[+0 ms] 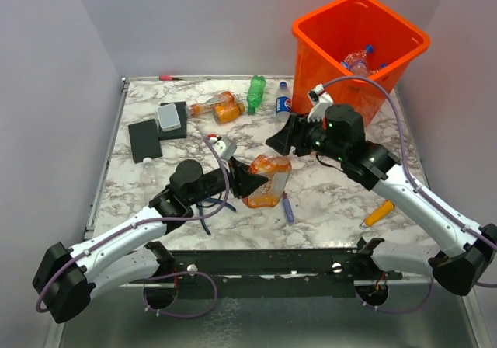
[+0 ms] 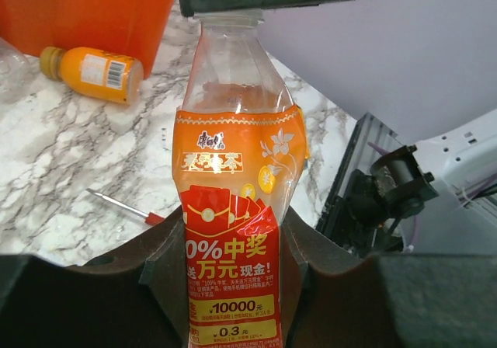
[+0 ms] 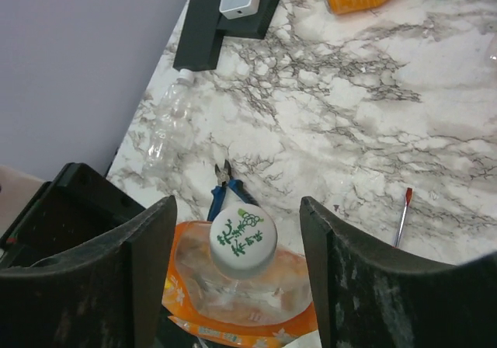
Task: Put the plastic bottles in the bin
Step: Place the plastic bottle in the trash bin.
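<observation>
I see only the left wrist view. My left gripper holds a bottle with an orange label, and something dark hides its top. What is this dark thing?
Observer: It is the right gripper, open, one finger on each side of the white cap, not touching it.
Operator: Is anything already inside the bin?
Observer: Yes, the top view shows a clear bottle with a blue cap in the orange bin.
Operator: Any tool below the held bottle?
Observer: Yes, blue-handled pliers lie on the marble table below.

Orange-label bottle (image 2: 231, 208) in left claw (image 2: 233, 266)
</observation>
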Motion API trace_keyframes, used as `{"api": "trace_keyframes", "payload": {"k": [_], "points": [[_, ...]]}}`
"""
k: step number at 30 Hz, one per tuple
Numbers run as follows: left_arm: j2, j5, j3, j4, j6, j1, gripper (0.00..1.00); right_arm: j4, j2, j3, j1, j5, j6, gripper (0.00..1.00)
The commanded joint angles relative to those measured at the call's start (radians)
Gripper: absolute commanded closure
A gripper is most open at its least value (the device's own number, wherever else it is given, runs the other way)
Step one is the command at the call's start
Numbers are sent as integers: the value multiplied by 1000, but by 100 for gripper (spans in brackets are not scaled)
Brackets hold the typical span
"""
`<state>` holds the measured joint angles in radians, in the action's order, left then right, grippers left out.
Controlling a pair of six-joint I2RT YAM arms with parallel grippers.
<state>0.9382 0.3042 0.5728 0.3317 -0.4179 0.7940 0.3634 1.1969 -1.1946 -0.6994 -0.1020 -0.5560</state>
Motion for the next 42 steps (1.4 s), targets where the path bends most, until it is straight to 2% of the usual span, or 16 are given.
{"api": "trace_keyframes", "payload": {"k": [1,6,10,14,18,21,24,27,28,29,30,33,35,38,40,42], "points": [[-49,84,-76,186,-95,0,83,-65,-95,50,-6,-62,40,30],[-42,141,-178,447,-253,-2,88,-123,-169,102,-5,-122,67,27],[-11,203,-194,605,-360,-2,91,-131,-211,112,1,-160,96,28],[5,231,-188,663,-402,-3,94,-147,-232,130,33,-271,83,29],[7,236,-186,675,-410,-3,95,-161,-230,150,35,-305,59,31],[13,240,-183,675,-416,-3,95,-181,-229,157,37,-316,44,39],[17,240,-182,674,-420,-3,93,-195,-219,154,37,-330,32,57],[20,214,-185,670,-419,-3,75,-212,-208,149,37,-349,19,77],[18,200,-189,665,-416,-3,59,-215,-207,146,37,-351,18,85],[12,176,-190,656,-412,-3,38,-213,-210,137,36,-347,21,92],[-1,142,-192,628,-402,-4,24,-192,-212,119,37,-328,29,98],[-88,27,-162,445,-283,-5,2,-35,-210,-36,36,-182,117,100],[-185,-89,-102,196,-133,-6,1,55,-211,-174,37,-5,184,100],[-262,-347,-45,-13,51,-6,1,78,-189,-363,36,334,286,100],[-292,-507,-37,-66,133,-6,1,-22,-167,-426,37,574,387,100],[-311,-633,-46,-80,187,-6,1,-245,-139,-425,37,763,549,100]]}}
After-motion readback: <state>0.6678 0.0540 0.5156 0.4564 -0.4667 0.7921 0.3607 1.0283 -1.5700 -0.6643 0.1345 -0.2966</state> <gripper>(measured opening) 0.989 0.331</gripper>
